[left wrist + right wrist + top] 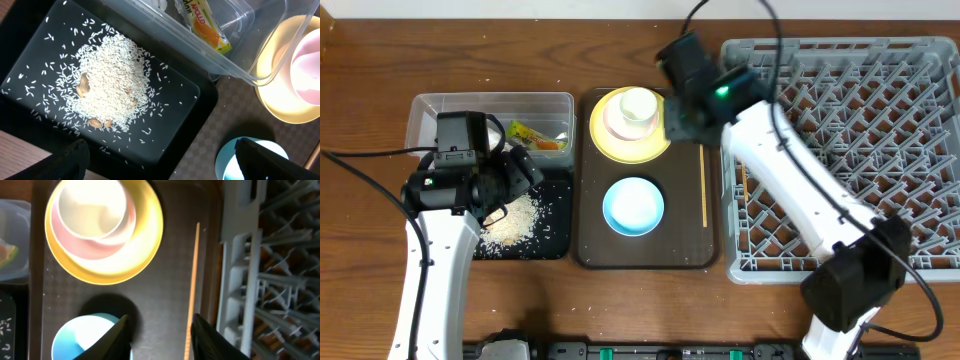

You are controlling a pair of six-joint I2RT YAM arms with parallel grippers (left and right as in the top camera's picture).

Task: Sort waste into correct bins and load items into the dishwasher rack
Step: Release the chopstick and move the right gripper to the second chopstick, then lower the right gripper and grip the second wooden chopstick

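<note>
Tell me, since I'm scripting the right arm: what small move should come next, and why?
Probably nudge the right gripper toward the dishwasher rack, then lower it: the chopstick lies on the brown tray between its open fingers, but close to one finger, and is not yet racked.

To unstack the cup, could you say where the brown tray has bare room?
Bare: the strip between blue bowl and chopstick, plus front corners of the brown tray. Crowded at the back: the yellow plate carries pink bowl and cup.

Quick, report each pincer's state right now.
Left pincer: open, holding nothing.
Right pincer: open, holding nothing.
</note>
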